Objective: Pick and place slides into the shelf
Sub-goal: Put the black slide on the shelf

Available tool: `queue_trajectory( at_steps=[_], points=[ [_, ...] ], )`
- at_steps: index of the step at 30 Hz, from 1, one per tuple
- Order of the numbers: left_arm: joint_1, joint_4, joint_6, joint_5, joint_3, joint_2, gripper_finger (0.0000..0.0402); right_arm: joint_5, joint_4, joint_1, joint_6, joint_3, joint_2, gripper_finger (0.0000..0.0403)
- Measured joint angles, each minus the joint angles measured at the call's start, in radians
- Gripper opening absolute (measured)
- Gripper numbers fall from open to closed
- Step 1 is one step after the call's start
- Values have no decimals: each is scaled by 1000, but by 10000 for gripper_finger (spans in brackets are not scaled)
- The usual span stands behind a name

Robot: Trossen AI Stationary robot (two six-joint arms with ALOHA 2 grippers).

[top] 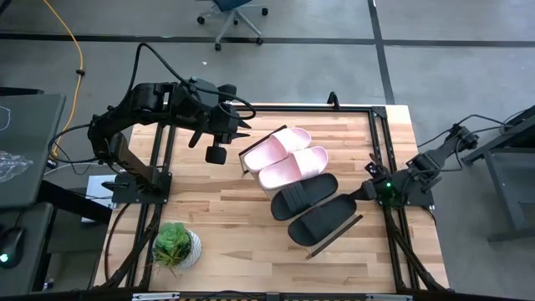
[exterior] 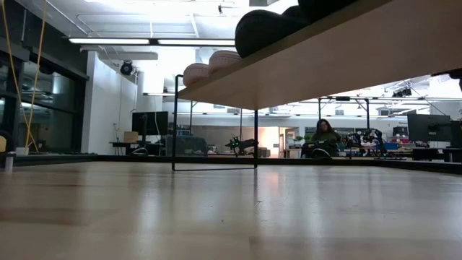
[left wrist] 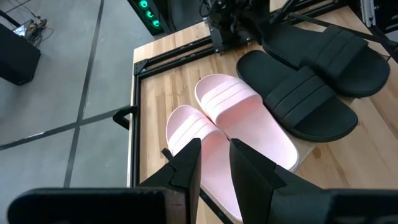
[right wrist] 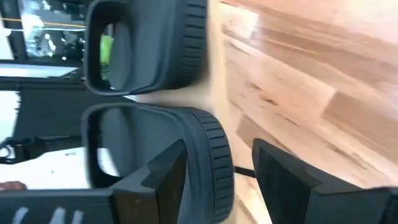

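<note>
**Risk Assessment: All Four Slides on the Shelf, Both Arms Close By**

All four slides lie side by side on the long light-wood shelf with thin dark end rims point(top: 261, 186), which sits diagonally on the wooden tabletop point(top: 234, 242). The two pale pink open-toe slides point(top: 286, 156) occupy the end nearer the left arm; the two matte black slides point(top: 316, 207) occupy the end nearer the right arm. Placement appears complete or nearly so.

**Left end effector** point(left wrist: 213, 163): hovers above the pink pair with its fingers parted by a narrow gap and gripping nothing. A descent from here could press on the nearest pink slide and shift it toward the shelf edge.

**Right end effector** point(right wrist: 217, 180): sits low beside the heel of the outer black slide, fingers apart, with the ribbed sole edge between them. Contact cannot be confirmed. If a finger drags on the sole during retraction, the slide could be pulled off the shelf or pushed into its neighbour.

**Shelf stability:** the low view shows the shelf raised on thin dark legs. A sideways knock could slide the whole shelf.

**Other items:** a small green potted plant point(top: 175, 245) stands well apart and is judged no obstacle.
</note>
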Motion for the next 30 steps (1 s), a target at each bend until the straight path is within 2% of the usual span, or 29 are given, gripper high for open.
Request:
queue_trajectory(
  at_steps=[4,12,16,21,25,30],
  points=[
    [0,0,1,0,0,0,74,16,-70,0,-24,17,-47,174],
    [0,0,2,0,0,0,74,168,-187,0,-106,162,-113,174],
    [0,-8,3,0,0,0,74,147,-211,0,-130,197,-106,174],
    [0,-35,11,0,0,0,74,271,-241,0,-205,235,-106,174],
    [0,-41,6,0,0,0,74,174,-383,0,-109,237,-62,162],
    [0,-53,-8,0,0,0,74,133,-399,0,-96,237,31,126]
  ],
)
